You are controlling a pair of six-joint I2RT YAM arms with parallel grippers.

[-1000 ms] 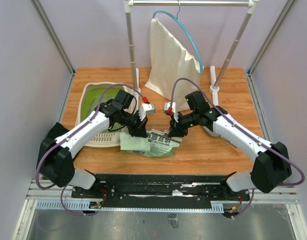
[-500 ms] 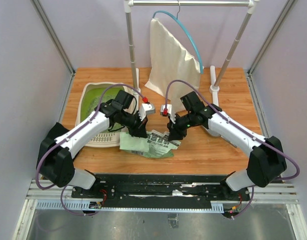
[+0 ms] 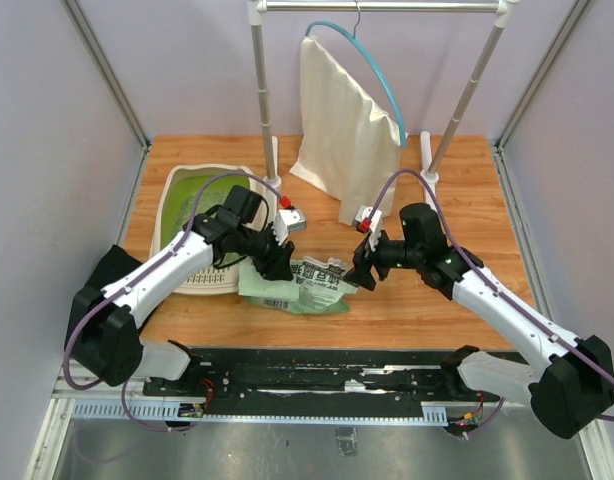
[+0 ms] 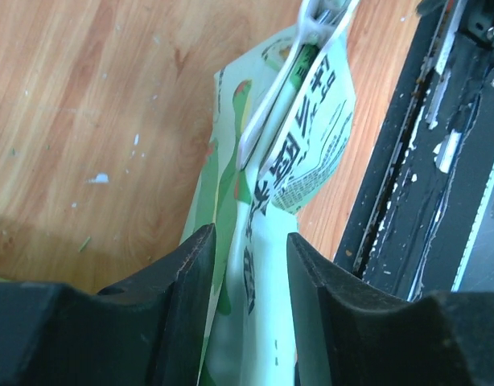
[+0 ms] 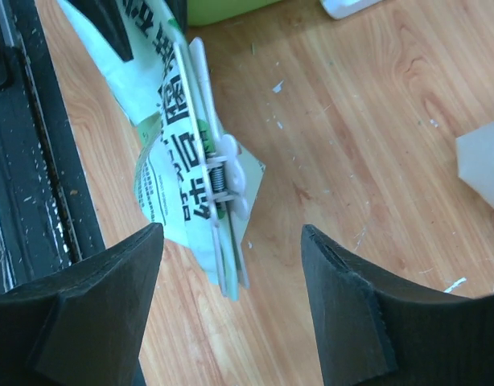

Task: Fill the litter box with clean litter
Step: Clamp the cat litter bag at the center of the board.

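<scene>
Right hand (image 3: 359, 277) backed off bag (image 3: 309, 291), spread; left hand (image 3: 284, 267) spread too; litter box (image 3: 173, 196) runs near-to-far

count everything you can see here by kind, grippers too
grippers: 2 (left gripper, right gripper)
litter box: 1
green bag: 1
clip: 1
cloth bag: 1
hanger: 1
rack: 1
total: 8
</scene>
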